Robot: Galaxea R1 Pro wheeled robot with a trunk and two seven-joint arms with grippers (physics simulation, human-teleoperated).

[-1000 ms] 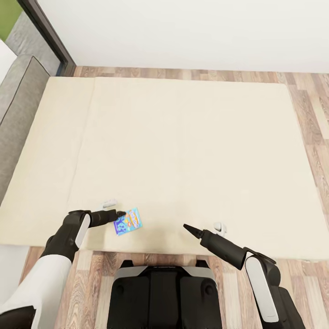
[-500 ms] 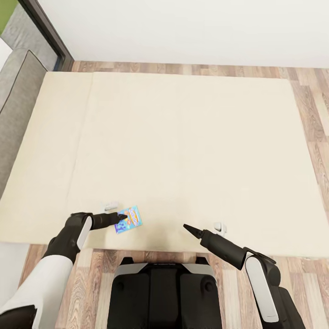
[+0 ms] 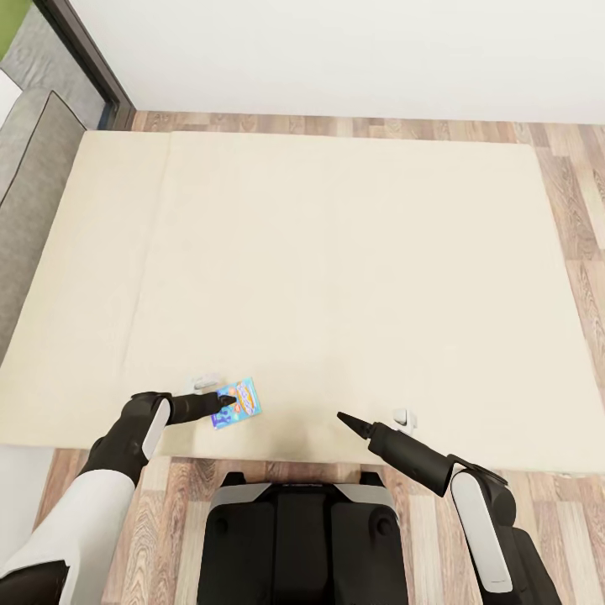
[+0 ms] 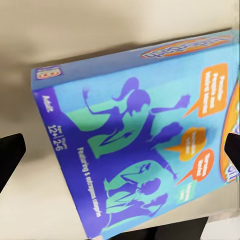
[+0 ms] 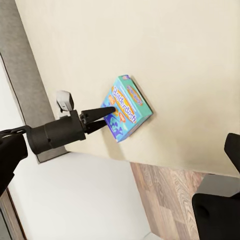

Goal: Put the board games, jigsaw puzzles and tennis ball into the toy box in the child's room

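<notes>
Beige mattress covers most of the head view; it belongs to the big low bed (image 3: 336,252), with a grey headboard (image 3: 34,193) at one end and wood-plank floor (image 3: 580,210) around it. A white wall (image 3: 336,50) stands behind the bed.

Near the front edge of the bed lies a small blue board game (image 3: 236,403). It is a flat box with purple and green figures and orange speech bubbles on it. It lies on the mattress, close to the edge nearest the robot.

The left gripper (image 3: 223,402) reaches out to the box from the side. Its dark fingertips are right at the near end of the box, and one fingertip lies over the box's top. In the left wrist view the blue box (image 4: 140,145) fills the space between two black finger ends, one at each side of the picture, so the gripper is spread wide around it. I cannot tell if the fingers touch the box or press on it.

The right gripper (image 3: 343,417) hangs over the bed's front edge, well apart from the box, with nothing in it. Its fingers are spread wide apart. The right wrist view shows the left arm (image 5: 60,131) pointing at the blue box (image 5: 126,107).
</notes>
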